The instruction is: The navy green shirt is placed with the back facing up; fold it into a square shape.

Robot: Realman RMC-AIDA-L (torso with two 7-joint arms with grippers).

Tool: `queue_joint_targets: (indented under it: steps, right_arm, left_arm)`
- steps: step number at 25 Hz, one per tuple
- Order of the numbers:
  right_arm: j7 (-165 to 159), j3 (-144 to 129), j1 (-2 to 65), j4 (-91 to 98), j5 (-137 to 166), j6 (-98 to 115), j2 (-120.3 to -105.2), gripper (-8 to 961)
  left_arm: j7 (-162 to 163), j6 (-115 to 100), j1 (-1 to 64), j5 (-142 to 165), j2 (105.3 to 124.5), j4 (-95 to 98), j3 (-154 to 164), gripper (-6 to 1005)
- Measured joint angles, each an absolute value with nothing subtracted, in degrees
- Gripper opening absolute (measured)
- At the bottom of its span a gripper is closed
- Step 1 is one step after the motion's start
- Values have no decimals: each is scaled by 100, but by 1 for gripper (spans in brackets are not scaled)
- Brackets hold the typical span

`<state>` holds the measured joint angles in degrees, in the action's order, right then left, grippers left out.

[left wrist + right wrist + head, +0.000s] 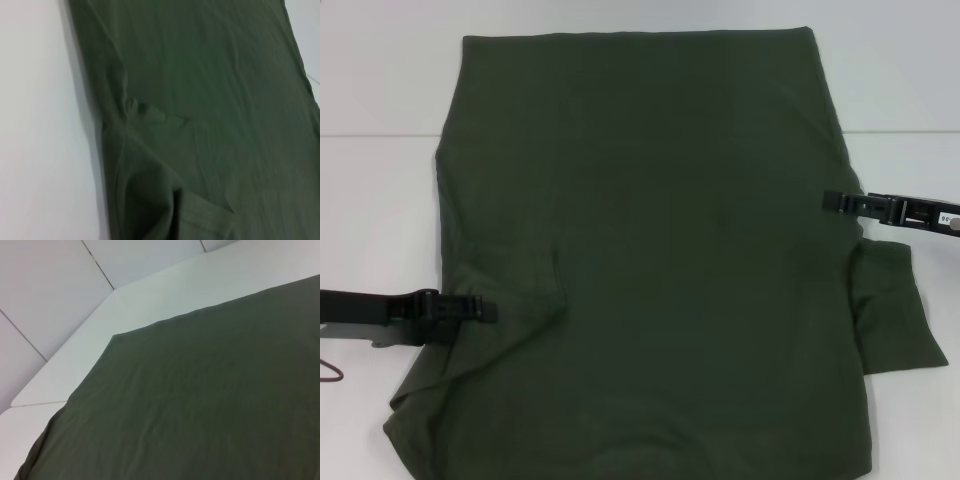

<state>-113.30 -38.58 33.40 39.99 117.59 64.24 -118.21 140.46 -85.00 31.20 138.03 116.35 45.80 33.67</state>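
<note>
The navy green shirt [650, 250] lies flat on the white table [375, 210], plain side up, covering most of the head view. Its right sleeve [900, 315] sticks out sideways. On the left side the cloth is bunched into creases [550, 295], and these also show in the left wrist view as a pucker [132, 107]. My left gripper [485, 310] reaches in low over the shirt's left edge by those creases. At the shirt's right edge, just above the sleeve, is my right gripper [835, 201]. The right wrist view shows the shirt [210, 405] and its far corner.
Bare white table [150, 295] borders the shirt on the left, right and far sides. A thin red loop [330, 372] lies at the left edge beneath my left arm. Grey wall panels [45, 285] stand beyond the table's far edge.
</note>
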Motion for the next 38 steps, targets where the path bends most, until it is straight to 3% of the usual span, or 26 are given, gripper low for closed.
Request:
queue_joint_targets:
  steps: [18,23,29,34,36,38]
  right_arm:
    - [-11329,-3858,3356,3999,11760,6431,-11830,922]
    - [-11329,-3858,3365,3999,11760,6439,-11827,922]
    - [-11381,-3853,3343,4002,11725,6461,-11785,921]
    - [-11685,-3893,3338,3998,11783,6597,-11577,921]
    - [-11902,-3910,3337,3996,11894,6824,-11411,921]
    - [-12325,-3912,3385,3996,12227,7265,-11150,920]
  left_arm:
    - [14011,-8593,3119,13776,11667,4439,3456,843]
    - [13254,-9443,3158,13390,11704,4456,3395,843]
    - [12409,-10190,2821,13085,11538,4540,2716,842]
    - [11268,-10261,2592,13008,11583,4510,2447,842]
    - [10958,-10246,2526,13002,11643,4525,2441,842]
    - [10910,-10165,2506,12986,11666,4519,2399,842]
